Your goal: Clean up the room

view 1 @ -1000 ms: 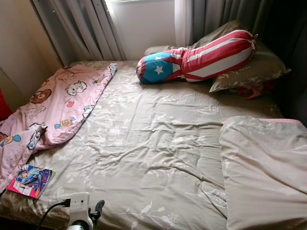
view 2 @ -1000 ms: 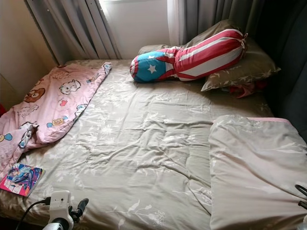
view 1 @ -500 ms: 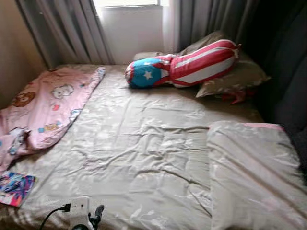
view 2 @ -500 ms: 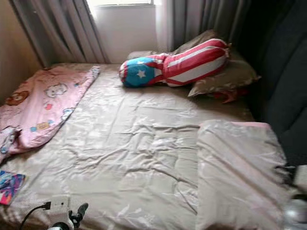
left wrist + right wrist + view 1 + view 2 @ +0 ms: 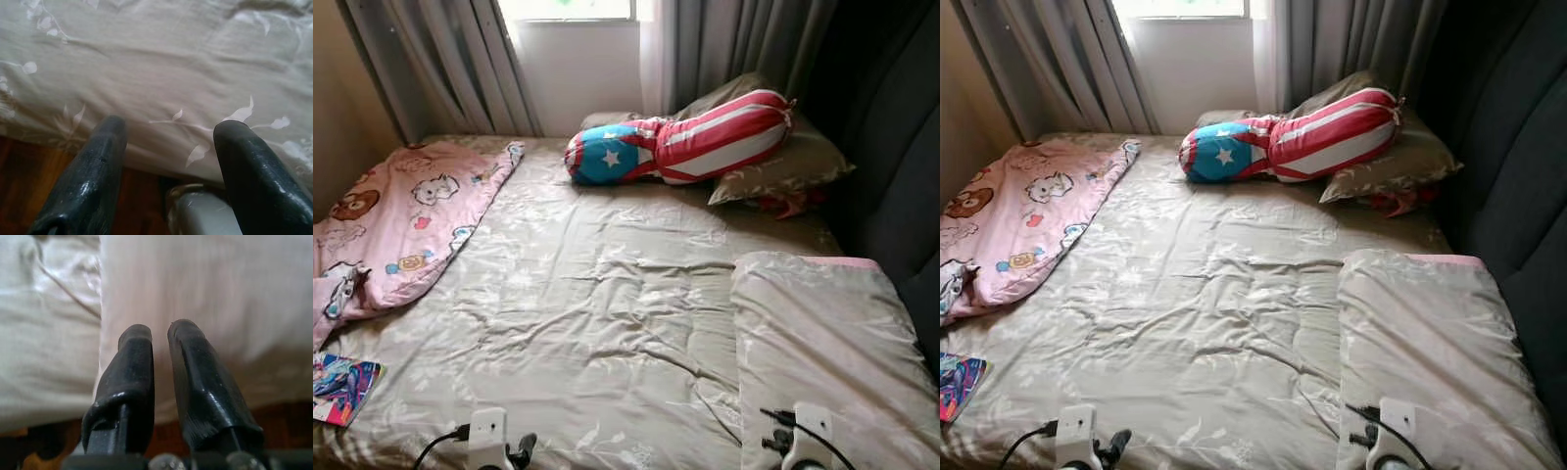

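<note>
A bed with a beige floral sheet [image 5: 607,294] lies before me. A pink cartoon blanket [image 5: 406,220] is rumpled along its left side. A folded beige duvet [image 5: 818,338] rests at the front right. A colourful comic book [image 5: 340,387] lies at the front left corner. My left gripper [image 5: 168,132] stands open over the bed's front edge, nothing between its fingers. My right gripper [image 5: 160,330] is slightly open and points at the folded duvet [image 5: 205,289]. Both wrists show at the bottom of the left eye view, the left wrist [image 5: 494,441] and the right wrist [image 5: 800,431].
A red, white and blue star bolster [image 5: 680,137] leans on beige pillows [image 5: 783,162] at the head, with something red [image 5: 783,203] under them. Grey curtains [image 5: 440,64] flank a window. A dark padded wall [image 5: 901,147] runs along the right. Wooden floor [image 5: 29,176] lies below the bed's edge.
The camera has swung to the right, so the book and pink blanket sit nearer the left edge. My right wrist has come into view at the lower right.
</note>
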`<state>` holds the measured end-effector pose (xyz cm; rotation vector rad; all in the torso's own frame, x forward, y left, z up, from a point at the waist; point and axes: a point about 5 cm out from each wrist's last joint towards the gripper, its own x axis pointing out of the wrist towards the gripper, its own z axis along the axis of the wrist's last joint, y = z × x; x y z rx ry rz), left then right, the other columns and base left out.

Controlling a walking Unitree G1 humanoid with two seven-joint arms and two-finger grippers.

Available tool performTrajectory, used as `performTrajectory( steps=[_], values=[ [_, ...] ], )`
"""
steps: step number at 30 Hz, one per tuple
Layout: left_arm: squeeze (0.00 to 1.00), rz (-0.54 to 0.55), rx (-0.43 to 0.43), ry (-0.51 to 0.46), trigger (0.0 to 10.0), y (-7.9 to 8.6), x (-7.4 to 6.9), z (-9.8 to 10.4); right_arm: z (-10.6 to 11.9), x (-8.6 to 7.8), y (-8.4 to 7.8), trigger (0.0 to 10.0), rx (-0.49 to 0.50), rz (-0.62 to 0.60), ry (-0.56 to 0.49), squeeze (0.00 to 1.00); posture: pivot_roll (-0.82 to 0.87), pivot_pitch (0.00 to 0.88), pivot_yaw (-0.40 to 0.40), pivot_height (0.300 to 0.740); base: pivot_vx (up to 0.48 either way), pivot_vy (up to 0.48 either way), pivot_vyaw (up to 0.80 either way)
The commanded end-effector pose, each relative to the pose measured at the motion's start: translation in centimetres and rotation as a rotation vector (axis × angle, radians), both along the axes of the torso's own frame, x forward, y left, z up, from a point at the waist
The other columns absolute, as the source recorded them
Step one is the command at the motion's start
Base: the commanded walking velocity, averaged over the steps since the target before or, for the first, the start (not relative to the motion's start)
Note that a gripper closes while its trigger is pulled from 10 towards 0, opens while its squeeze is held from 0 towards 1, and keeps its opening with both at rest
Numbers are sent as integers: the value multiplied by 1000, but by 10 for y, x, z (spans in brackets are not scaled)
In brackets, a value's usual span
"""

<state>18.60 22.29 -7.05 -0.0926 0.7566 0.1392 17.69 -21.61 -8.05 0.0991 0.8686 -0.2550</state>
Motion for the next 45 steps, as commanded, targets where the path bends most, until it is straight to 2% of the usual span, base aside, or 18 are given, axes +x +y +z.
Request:
performTrajectory(
  steps=[1, 3, 8, 11, 26, 30, 38, 45],
  values=[
    [0, 14, 16, 63, 10000, 10, -12, -5, -4, -4, 8, 10000, 12, 29, 39, 0, -41, 0, 12, 740, 0, 0, 0],
    [0, 40, 15, 83, 10000, 14, -17, -7, -5, -5, 12, 10000, 24, 49, 47, 0, -41, 0, 12, 740, 0, 0, 0],
    [0, 14, 13, 112, 10000, 8, -18, -10, -7, -6, 15, 10000, 30, 72, 65, 0, -48, 0, 20, 740, 0, 0, 0],
    [0, 11, 18, 131, 10000, 8, -19, -11, -8, -8, 18, 10000, 25, 115, 84, 0, -48, 0, 25, 740, 0, 0, 800],
    [0, -5, 26, 127, 10000, 9, -17, -9, -15, -23, 18, 10000, 40, 111, 139, 0, -47, 0, 28, 740, 0, 0, 800],
    [0, -3, 26, 123, 10000, 9, -16, -9, -15, -23, 18, 10000, 41, 118, 145, 0, -42, 0, 20, 740, 0, 0, 800],
    [0, -1, 28, 115, 10000, 9, -14, -8, -12, -14, 23, 10000, 44, 122, 136, 0, -39, 0, 17, 740, 0, 0, 800],
    [0, -4, 31, 118, 10000, 9, -15, -8, -12, -13, 26, 10000, 53, 114, 136, 0, -36, 0, 18, 740, 0, 0, 0]
  ],
)
